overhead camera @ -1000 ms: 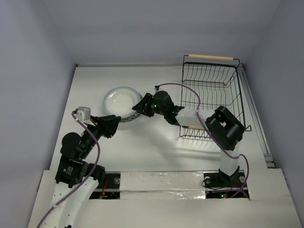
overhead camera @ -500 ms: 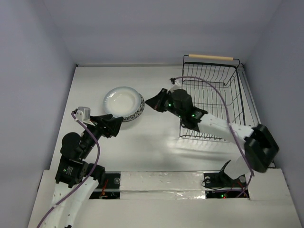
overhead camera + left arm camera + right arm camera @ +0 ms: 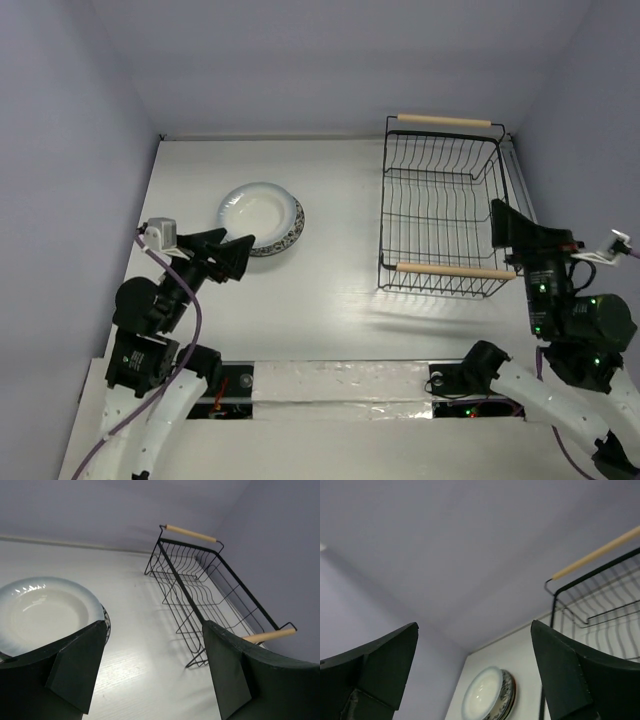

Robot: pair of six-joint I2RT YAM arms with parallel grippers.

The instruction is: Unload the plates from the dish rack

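The right arm has swung clear of the middle of the bench, where it reached toward the stack half a second ago. It now stands folded back at the right edge. The right pincer [image 3: 505, 220] is raised just beside the dish rack's right side, its fingers spread wide with nothing between them, as its own wrist view [image 3: 474, 625] confirms. The left arm has drawn back slightly toward the left.

The left pincer [image 3: 238, 242] is also spread apart and empty [image 3: 154, 625], and hovers just beside the near edge of the plates [image 3: 258, 212]. The plates lie stacked flat on the bench [image 3: 340, 290], left of centre and well apart from the rack. A plain white plate [image 3: 42, 612] sits on top, with a blue-patterned plate's rim [image 3: 291, 236] showing under it. The right wrist view shows more rims stacked beneath [image 3: 506, 697], though the exact count cannot be told.

The dish rack [image 3: 440, 200] stands at the right rear of the bench with both wooden handles [image 3: 445, 271] in place. Its wire slots look bare from above and in the left wrist view [image 3: 200, 585].

With no plate visible in the rack and both pincers free, the unloading appears complete. As far as the pictures show, all that is left is for the arms to settle back.
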